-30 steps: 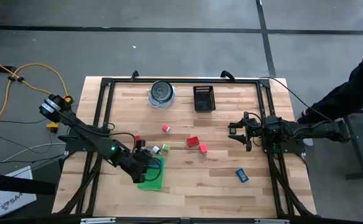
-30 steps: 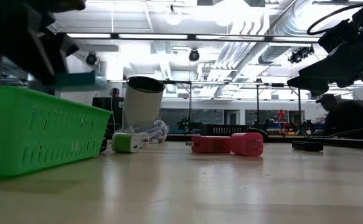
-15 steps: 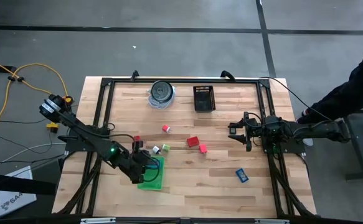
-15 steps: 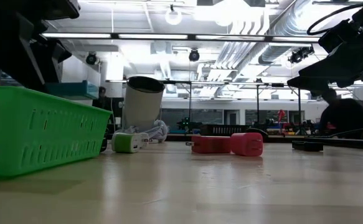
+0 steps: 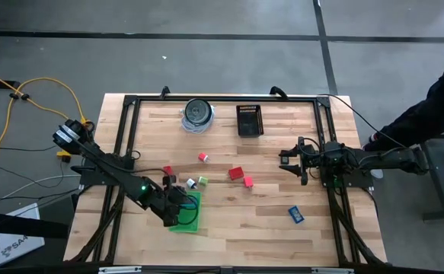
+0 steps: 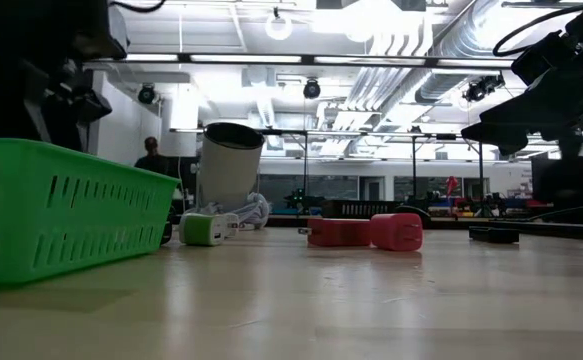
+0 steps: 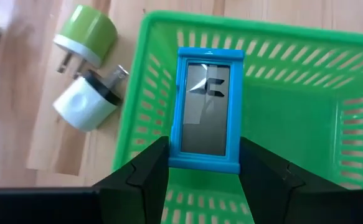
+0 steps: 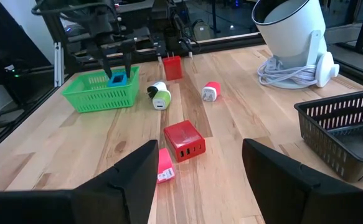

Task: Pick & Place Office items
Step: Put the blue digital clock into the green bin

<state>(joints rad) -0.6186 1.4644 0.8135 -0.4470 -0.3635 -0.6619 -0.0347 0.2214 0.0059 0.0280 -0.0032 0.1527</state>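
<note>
Now left gripper [image 7: 204, 163] holds blue piece [image 7: 205, 109] (over tray [image 7: 306, 50]).

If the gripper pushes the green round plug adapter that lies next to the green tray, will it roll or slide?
The green plug adapter looks cylindrical and lies on its side on the table, so a sideways push would probably roll it. Its metal prongs may stop it after part of a turn. It lies close to the white adapter, which could move too if bumped.
</note>
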